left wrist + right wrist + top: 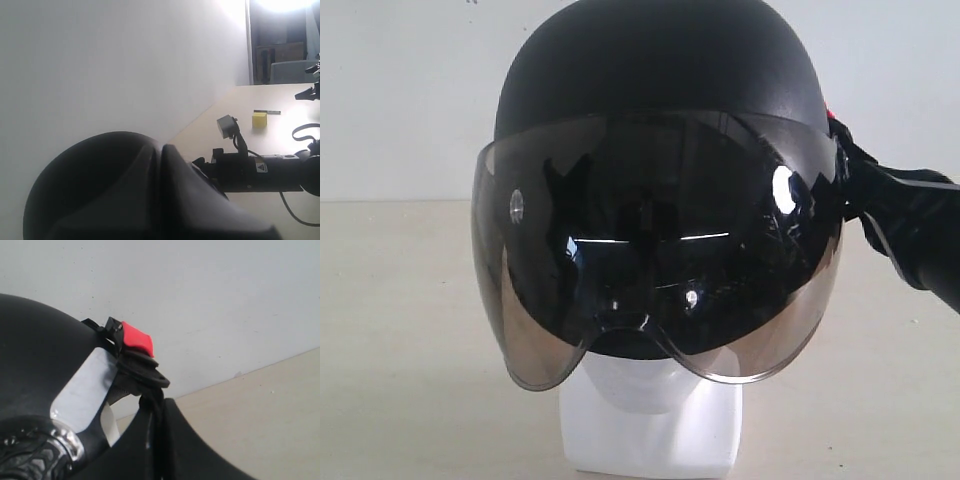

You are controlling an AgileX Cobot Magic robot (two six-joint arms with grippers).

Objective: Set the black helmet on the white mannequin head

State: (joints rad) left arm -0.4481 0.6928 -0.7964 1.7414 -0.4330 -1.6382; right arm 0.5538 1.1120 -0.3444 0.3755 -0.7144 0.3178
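Observation:
The black helmet (660, 70) sits over the white mannequin head (650, 410). Its smoky visor (650, 250) covers the face, so only the chin, neck and squarish base show. At the helmet's right side my right gripper (850, 165) is shut on a black strap just below the red buckle (137, 338); the strap runs down between the jaws of the right gripper (159, 407). In the exterior view my left gripper is out of frame. The left wrist view shows the left gripper (162, 147) with jaws pressed together against the helmet's dome (85, 175); the pinched spot is too dark to make out.
The head stands on a pale wooden table (400, 350) in front of a white wall. A small yellow block (259, 119) and a dark pen-like thing lie farther off on the table. The right arm (260, 172) and its cable stretch across the table beyond the helmet.

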